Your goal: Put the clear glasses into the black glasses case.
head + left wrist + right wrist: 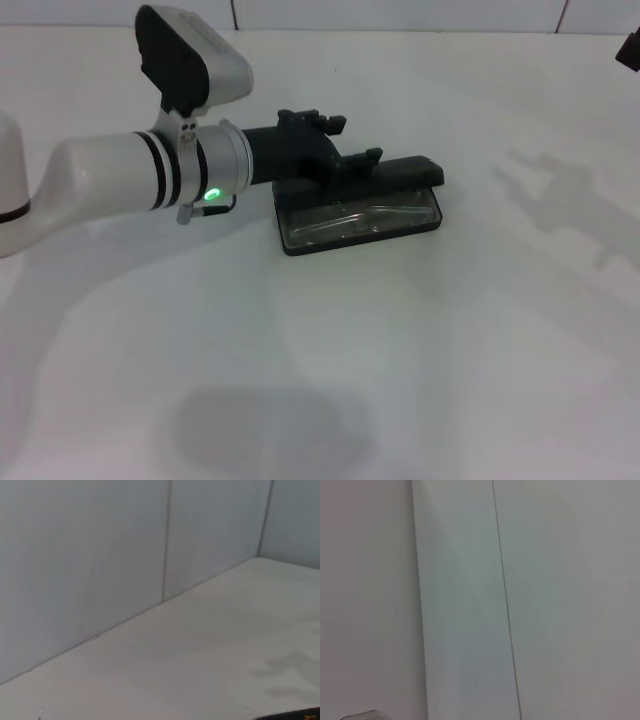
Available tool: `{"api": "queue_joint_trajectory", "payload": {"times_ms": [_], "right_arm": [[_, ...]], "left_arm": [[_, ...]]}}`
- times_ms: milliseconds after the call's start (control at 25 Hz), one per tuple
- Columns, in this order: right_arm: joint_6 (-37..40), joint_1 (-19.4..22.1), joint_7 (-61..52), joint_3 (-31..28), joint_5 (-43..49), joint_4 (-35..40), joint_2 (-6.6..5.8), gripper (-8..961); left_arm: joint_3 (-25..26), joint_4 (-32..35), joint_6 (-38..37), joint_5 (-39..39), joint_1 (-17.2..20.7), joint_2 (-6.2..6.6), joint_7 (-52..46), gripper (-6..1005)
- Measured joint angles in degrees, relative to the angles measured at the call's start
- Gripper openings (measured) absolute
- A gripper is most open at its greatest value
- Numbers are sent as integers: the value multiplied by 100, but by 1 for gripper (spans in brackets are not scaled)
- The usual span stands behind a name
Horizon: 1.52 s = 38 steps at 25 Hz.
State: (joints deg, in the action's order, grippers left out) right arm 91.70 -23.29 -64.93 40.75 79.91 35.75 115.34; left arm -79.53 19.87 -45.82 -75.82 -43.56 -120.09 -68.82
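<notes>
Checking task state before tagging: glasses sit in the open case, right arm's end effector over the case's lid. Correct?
Wrong arm. The head view shows the left end effector over the lid of the black glasses case, with the clear glasses in the open tray. The right end effector is only a dark corner at the far edge.

The black glasses case (360, 215) is lying open near the middle of the table (420, 360), with its lid standing up along the far side. The clear glasses (362, 218) are lying inside its tray. The left gripper (345, 150) is reaching in from the left, hovering over the case's rear left part.
</notes>
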Motion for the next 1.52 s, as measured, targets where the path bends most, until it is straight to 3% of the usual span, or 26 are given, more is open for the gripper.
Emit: {"api": "queue_joint_trajectory", "payload": {"times_ms": [440,600,760,920,960,1080,1320,1520], "right_arm": [[-32,-35,15,71,0,-21,16,367],[22,-49,14,220,0,-15,2,371],[145,-102,-104,583,119,113,-46,376],[581,-246,-403,1092,497,321,-256,380],[689,-283,-411,1135,572,321,-284,422],[1006,-356,-328,1193,826,324,-311,549],[1182,-386,34,1213,1044,340,-192,816],[1210,-409,321,1224,1045,344,-76,869]], "left_arm": [[-54,313,-209,25,447,-28,320,694],[-35,447,-652,383,604,-11,494,710],[-20,824,-1941,705,952,100,641,726],[108,1350,-3497,666,1439,304,617,760],[263,1485,-4050,633,1655,378,745,773],[393,1520,-4657,604,1888,452,1100,811],[573,1525,-5253,594,2268,524,1422,889],[593,1509,-5280,491,2365,528,1494,889]]}}
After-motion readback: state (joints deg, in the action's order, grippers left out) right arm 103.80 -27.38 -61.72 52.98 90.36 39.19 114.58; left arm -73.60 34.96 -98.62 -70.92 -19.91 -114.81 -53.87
